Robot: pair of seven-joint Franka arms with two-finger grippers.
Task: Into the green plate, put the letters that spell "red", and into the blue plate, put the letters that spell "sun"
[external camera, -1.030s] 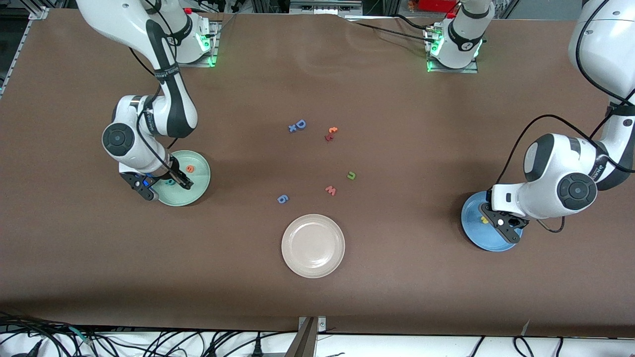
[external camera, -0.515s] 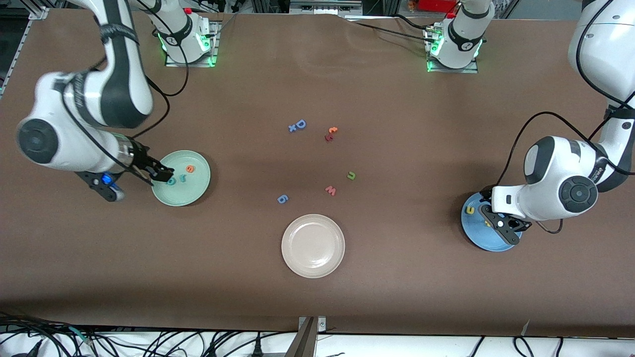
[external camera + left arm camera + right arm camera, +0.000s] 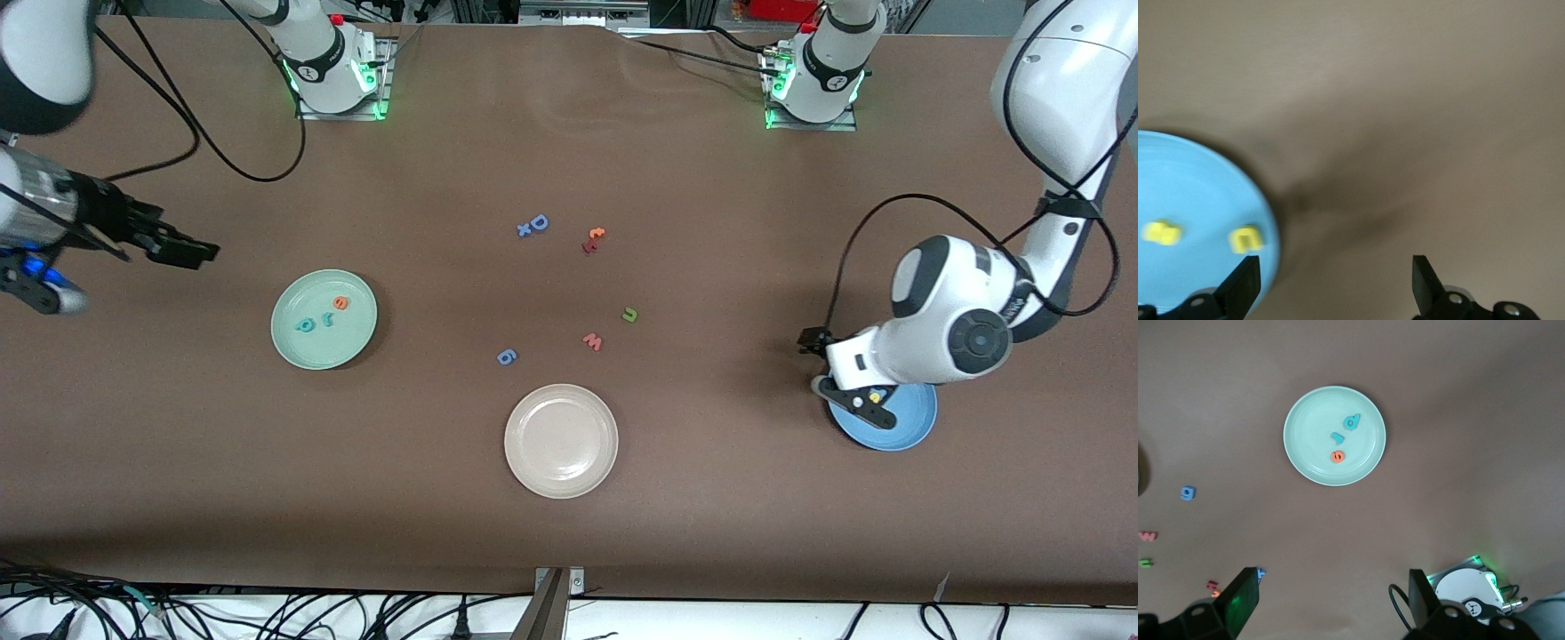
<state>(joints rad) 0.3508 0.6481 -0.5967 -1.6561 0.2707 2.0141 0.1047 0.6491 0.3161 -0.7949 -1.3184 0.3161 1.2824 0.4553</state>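
the green plate [image 3: 324, 319] lies on the brown desk [image 3: 569, 516] toward the right arm's end, and in it sit the teal d [image 3: 307, 324], the thin teal r [image 3: 326, 319] and the orange e [image 3: 340, 303], the e at about two o'clock from the r and the d at about eight o'clock from it; the right wrist view shows the same three inside the plate [image 3: 1334, 435]. the blue plate [image 3: 898, 425] lies toward the left arm's end, partly covered by the left arm; the left wrist view shows a yellow s [image 3: 1162, 233] and a yellow arch letter [image 3: 1245, 239] resting in it near its rim [image 3: 1218, 180]. the green arch letter [image 3: 629, 315] lies on the bare desk near mid-table, at about one o'clock from the cream-white plate [image 3: 561, 440], well apart from both coloured plates. the pink w [image 3: 593, 341] lies just at seven o'clock from it, the blue g [image 3: 506, 356] at eleven o'clock from the cream-white plate, and the blue capital d [image 3: 536, 224] and orange t [image 3: 594, 236] lie farther from the front camera. the left gripper [image 3: 1331, 283] hangs over the edge of the blue plate, its fingers [image 3: 1245, 283] spread wide and holding nothing. the right gripper [image 3: 191, 252] is up over bare desk at about ten o'clock from the green plate, its fingers [image 3: 1238, 600] wide and empty.
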